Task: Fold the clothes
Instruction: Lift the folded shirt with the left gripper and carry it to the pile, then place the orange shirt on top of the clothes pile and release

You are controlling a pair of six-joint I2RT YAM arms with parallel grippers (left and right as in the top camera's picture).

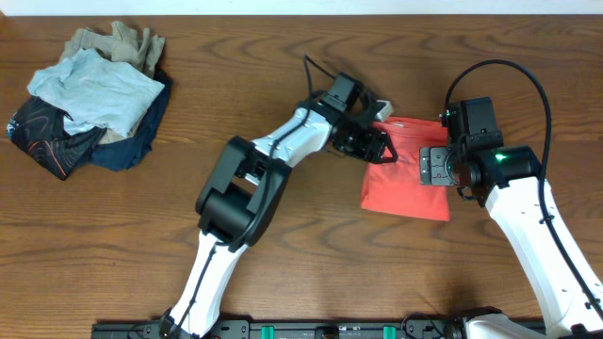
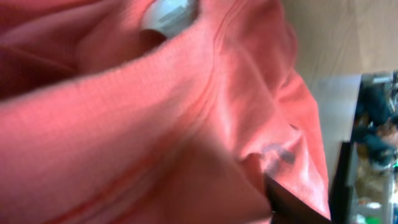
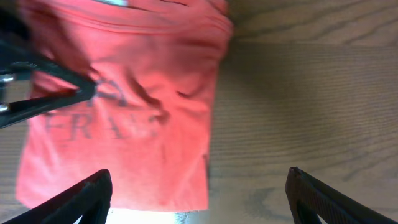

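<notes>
The coral-red T-shirt (image 1: 410, 184) lies as a folded rectangle on the wooden table, right of centre. My left gripper (image 1: 375, 143) is at its upper left edge and closing on the fabric. Bunched red cloth (image 2: 155, 124) fills the left wrist view, with one dark finger (image 2: 292, 202) showing at the lower right. My right gripper (image 1: 435, 168) hovers over the shirt's right side. Its fingers (image 3: 199, 193) are wide open and empty, straddling the shirt's edge (image 3: 137, 124). Faint lettering (image 3: 106, 124) shows through the cloth. The left gripper's fingers (image 3: 62, 93) appear at the left of the right wrist view.
A heap of light-blue, tan, navy and black garments (image 1: 89, 99) sits at the far left of the table. Bare wood (image 3: 311, 93) lies right of the shirt. The arm bases stand at the table's front edge (image 1: 301, 328).
</notes>
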